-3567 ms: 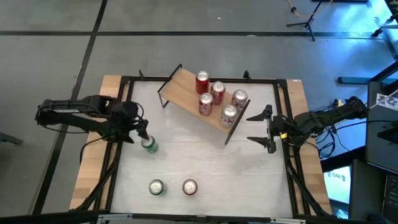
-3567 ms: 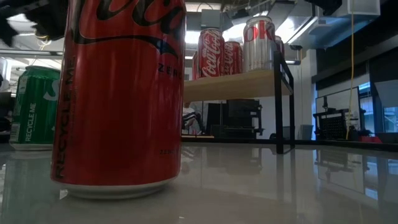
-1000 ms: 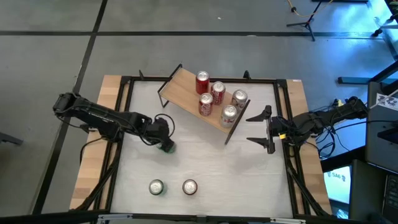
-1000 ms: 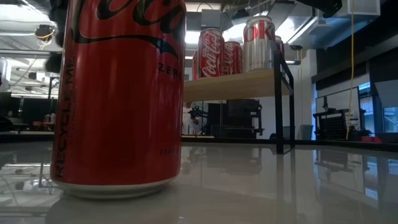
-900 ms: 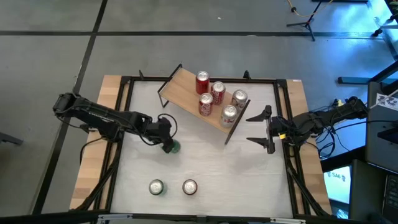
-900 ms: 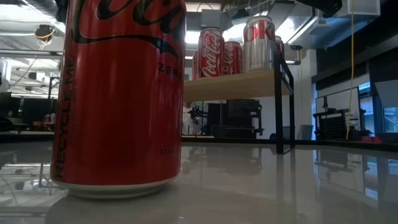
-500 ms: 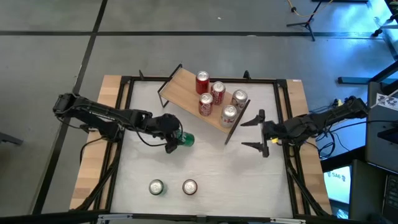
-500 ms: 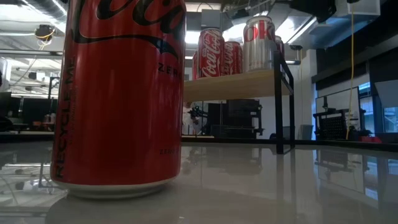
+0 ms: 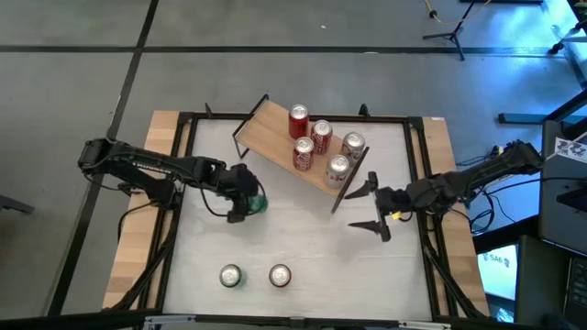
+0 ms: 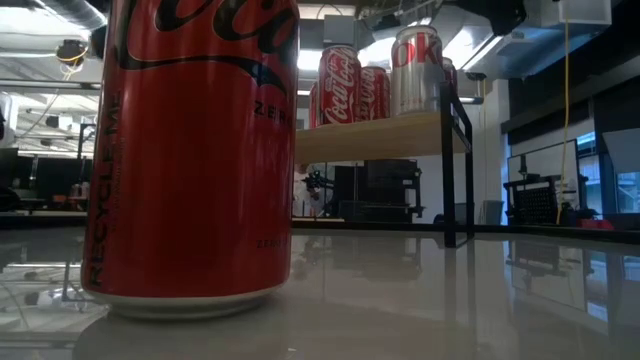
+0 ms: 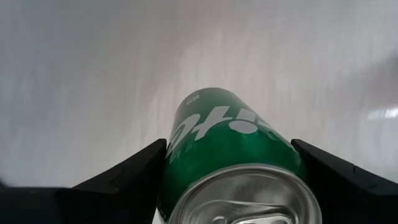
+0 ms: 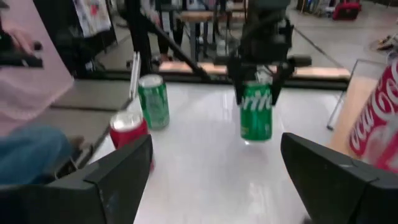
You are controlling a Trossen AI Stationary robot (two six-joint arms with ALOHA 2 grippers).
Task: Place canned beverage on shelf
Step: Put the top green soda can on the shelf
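Left gripper [image 9: 246,203] is closed on a green can [image 9: 256,203], lifted short of the shelf [image 9: 275,133]; right gripper [image 9: 371,204] open. Five cans shelved, two left on table [image 9: 303,229].

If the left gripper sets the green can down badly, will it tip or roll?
Probably. The green can, held in the left gripper, is tall and narrow, so it may tip. Its round, smooth side would likely roll on the glossy table.
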